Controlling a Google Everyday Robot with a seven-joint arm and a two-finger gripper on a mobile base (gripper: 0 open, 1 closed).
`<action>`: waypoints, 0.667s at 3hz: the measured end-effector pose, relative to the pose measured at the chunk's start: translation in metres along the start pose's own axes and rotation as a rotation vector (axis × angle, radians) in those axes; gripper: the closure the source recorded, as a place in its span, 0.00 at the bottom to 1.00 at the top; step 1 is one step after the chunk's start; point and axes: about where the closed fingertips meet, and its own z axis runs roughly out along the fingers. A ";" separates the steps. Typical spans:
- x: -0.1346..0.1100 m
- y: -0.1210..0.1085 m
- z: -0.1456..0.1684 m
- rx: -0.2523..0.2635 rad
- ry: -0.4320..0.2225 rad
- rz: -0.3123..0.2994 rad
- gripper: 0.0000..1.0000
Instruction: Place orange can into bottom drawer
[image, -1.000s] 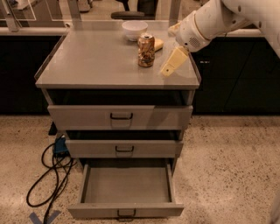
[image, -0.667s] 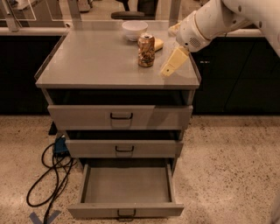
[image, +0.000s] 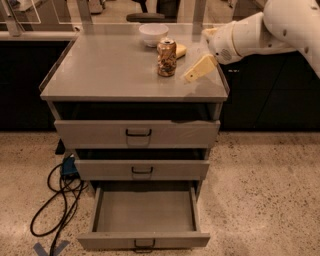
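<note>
The orange can (image: 166, 56) stands upright on the grey cabinet top (image: 110, 75), right of centre towards the front. My gripper (image: 202, 50) hovers just right of the can at about its height. It is open and empty, with one cream finger (image: 199, 68) pointing down-left towards the can and not touching it. The bottom drawer (image: 144, 240) is pulled out near the floor, and its shallow tray holds nothing that I can see.
A white bowl (image: 153, 34) sits behind the can and a yellow sponge (image: 180, 50) lies just right of it. The top drawer (image: 137, 133) and middle drawer (image: 142, 170) are slightly ajar. A black cable (image: 57, 200) loops on the floor at the left.
</note>
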 end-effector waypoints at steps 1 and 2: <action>0.003 -0.034 0.005 0.143 -0.047 0.120 0.00; -0.005 -0.052 0.003 0.211 -0.088 0.171 0.00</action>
